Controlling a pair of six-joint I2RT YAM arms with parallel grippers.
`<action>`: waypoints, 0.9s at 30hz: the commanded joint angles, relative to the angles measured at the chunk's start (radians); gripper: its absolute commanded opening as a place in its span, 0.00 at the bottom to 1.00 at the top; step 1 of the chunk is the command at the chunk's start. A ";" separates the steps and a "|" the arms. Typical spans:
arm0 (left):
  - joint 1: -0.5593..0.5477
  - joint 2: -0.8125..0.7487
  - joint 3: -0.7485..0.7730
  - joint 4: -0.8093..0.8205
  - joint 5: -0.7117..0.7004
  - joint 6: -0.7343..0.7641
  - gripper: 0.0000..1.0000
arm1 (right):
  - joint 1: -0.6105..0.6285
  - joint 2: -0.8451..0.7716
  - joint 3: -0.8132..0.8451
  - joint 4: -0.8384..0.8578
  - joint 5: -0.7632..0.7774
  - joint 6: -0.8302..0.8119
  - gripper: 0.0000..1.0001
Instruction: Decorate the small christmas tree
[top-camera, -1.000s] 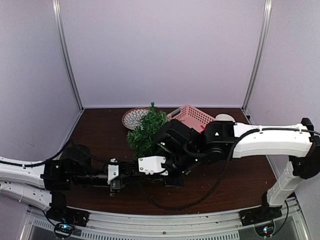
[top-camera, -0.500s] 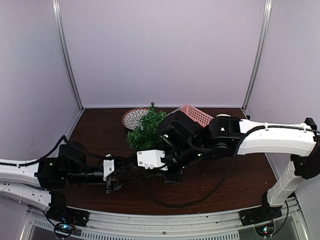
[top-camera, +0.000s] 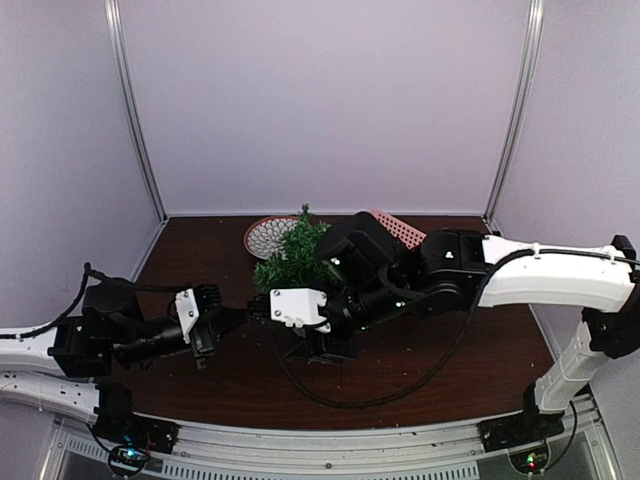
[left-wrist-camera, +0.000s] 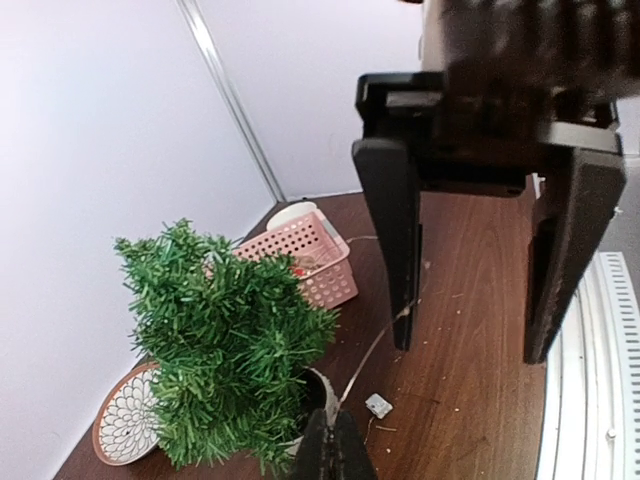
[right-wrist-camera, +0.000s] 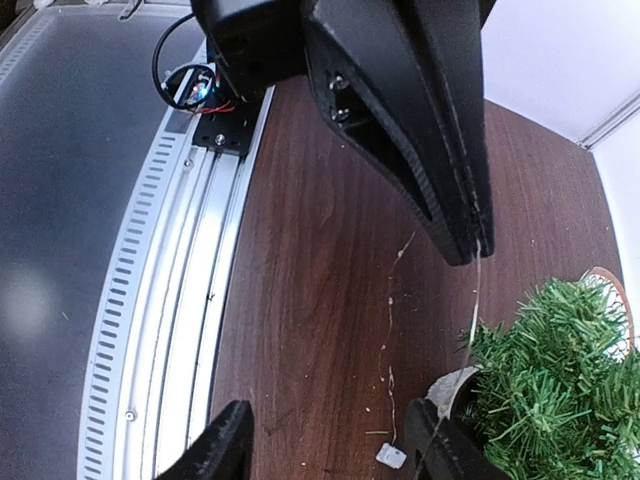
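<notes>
From above we see the left fingers (top-camera: 232, 315), closed, drawn back from the right fingers (top-camera: 258, 306), just opened, with the tree (top-camera: 290, 262) on the desk (top-camera: 480, 360) behind them; the left wrist shows what the top misses, a thin wire (left-wrist-camera: 375, 355) pinched in the left fingers, seemingly handed over, and the right wrist shows its own fingers apart.

Dark brown wood-grain table (top-camera: 200, 255), flecked with pale specks. Toward the back: small christmas tree (top-camera: 292, 258), upright in a whitish pot. Just left of the tree and slightly behind: patterned plate (top-camera: 266, 236), white with dark petal motif. Close on the tree's right: pink basket (left-wrist-camera: 305, 255) of perforated plastic; beyond it, white round thing (left-wrist-camera: 290, 213), partly hidden. Nearward of the tree: thin pale wire (left-wrist-camera: 375, 345), small white piece (left-wrist-camera: 378, 405), looped black cable (top-camera: 340, 400).
</notes>
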 joint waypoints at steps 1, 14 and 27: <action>0.011 0.015 0.036 -0.028 -0.139 -0.016 0.00 | -0.023 -0.082 -0.019 0.091 0.016 0.045 0.58; 0.230 0.048 0.160 -0.167 -0.214 -0.167 0.00 | -0.243 -0.218 -0.120 0.197 -0.033 0.206 0.58; 0.379 0.263 0.361 -0.235 -0.164 -0.204 0.00 | -0.274 -0.182 -0.120 0.185 -0.046 0.203 0.57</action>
